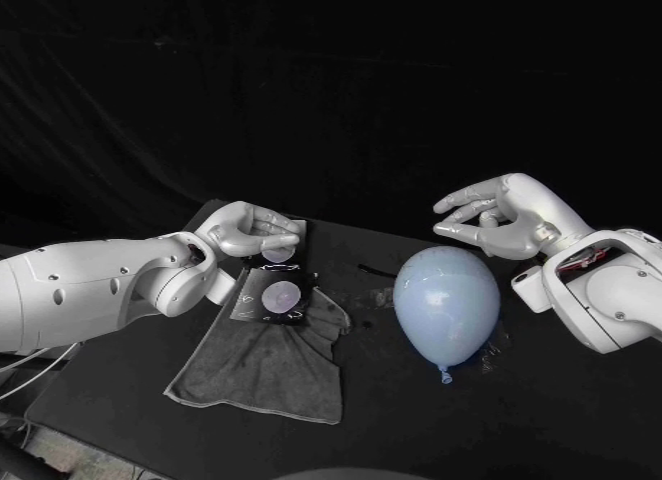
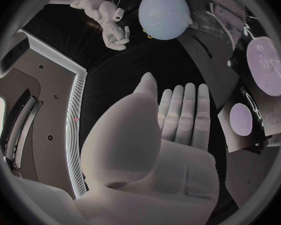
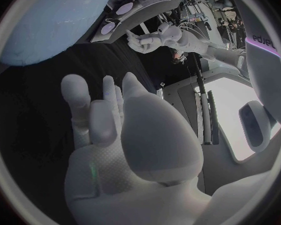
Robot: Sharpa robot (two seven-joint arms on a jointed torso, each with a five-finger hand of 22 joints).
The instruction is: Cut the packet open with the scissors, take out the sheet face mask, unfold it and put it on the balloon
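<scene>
Two black packets with pale round marks lie at and just beyond the far end of a grey towel: the far packet and the near packet. They also show in the left wrist view, far and near. My left hand hovers over the far packet; its fingers are half curled and hold nothing. A pale blue balloon lies right of the towel, knot toward me. Behind it, my right hand hangs in the air with fingers curled and empty. I cannot make out the scissors.
A thin dark thing lies on the black table between the packets and the balloon. Something small and glinting sits by the balloon's near right side. The towel reaches close to the table's front left edge.
</scene>
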